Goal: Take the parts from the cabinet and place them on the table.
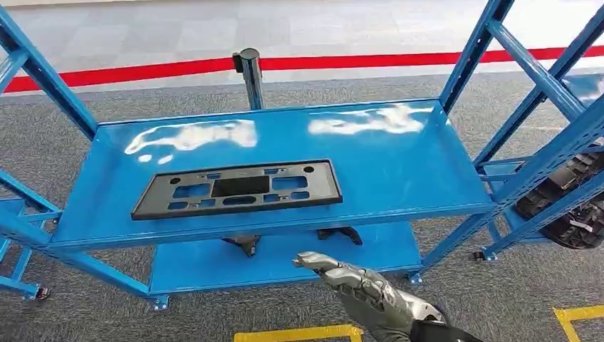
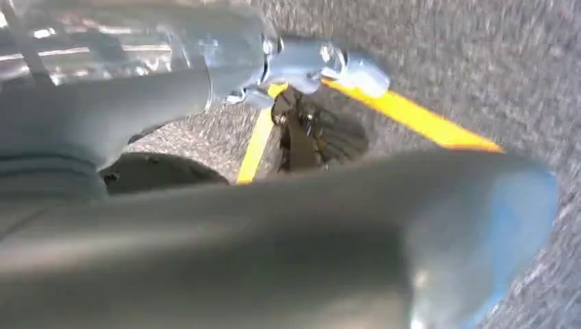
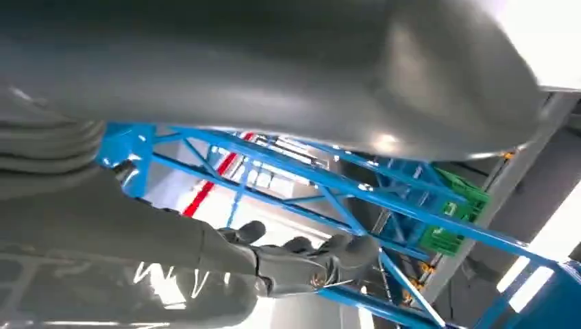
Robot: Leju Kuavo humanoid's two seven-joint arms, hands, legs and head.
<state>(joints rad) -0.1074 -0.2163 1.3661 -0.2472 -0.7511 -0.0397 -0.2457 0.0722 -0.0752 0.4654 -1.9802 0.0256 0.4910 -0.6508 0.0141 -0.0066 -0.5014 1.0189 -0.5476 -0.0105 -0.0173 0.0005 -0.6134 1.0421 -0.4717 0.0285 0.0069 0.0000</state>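
Blue metal cabinet (image 1: 399, 171) on small wheels, open-sided, with slanted blue struts at each corner. Upper shelf: one flat black plastic panel (image 1: 238, 188), long and rectangular with several cut-out slots, lying flat toward the front left of the shelf, untouched. Lower shelf (image 1: 214, 267): two dark objects (image 1: 340, 233) partly hidden beneath the upper shelf's front edge; what they are cannot be told. Right hand (image 1: 342, 276): silver, raised in front of the cabinet below the upper shelf's edge, fingers extended and close together, holding nothing, clear of the panel. Left hand (image 2: 301, 62): seen close and blurred in its wrist view above grey carpet and a yellow floor line (image 2: 411, 116); whether open or closed cannot be told. Behind the cabinet: a dark post (image 1: 251, 75) and a red barrier belt (image 1: 370, 61). At right: a neighbouring blue rack (image 1: 548, 160) holding a black ribbed part (image 1: 570, 196).
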